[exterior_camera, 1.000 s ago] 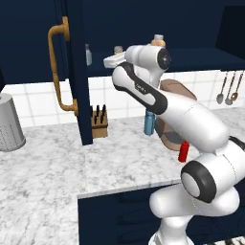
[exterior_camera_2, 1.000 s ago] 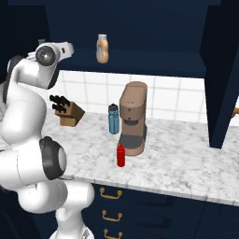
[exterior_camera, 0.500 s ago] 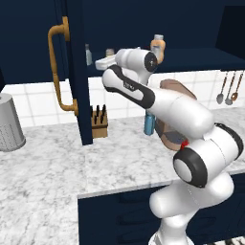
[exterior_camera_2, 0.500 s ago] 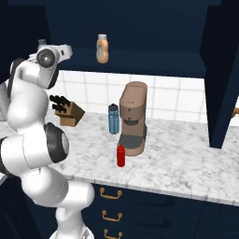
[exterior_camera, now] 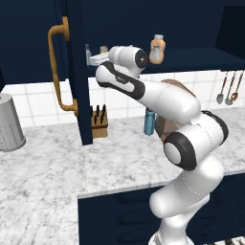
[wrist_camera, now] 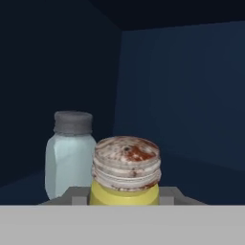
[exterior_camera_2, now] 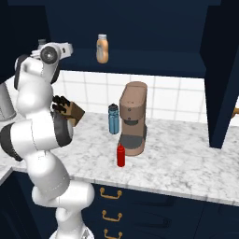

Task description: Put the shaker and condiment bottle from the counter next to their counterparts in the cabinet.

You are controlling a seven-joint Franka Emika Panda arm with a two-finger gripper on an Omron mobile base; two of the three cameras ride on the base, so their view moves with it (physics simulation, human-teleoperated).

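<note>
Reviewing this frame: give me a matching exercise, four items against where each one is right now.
Items:
1. shaker
2. condiment bottle
3. peach-orange bottle
4. knife block

Places:
A. on the counter in front of the coffee machine
B. alone on the cabinet shelf, well to the right of the arm's hand
C. on the counter beside the open cabinet door
D. between the jaws, inside the cabinet next to the grey shaker

Pairs: 1-D, 2-A, 3-B, 4-C
</note>
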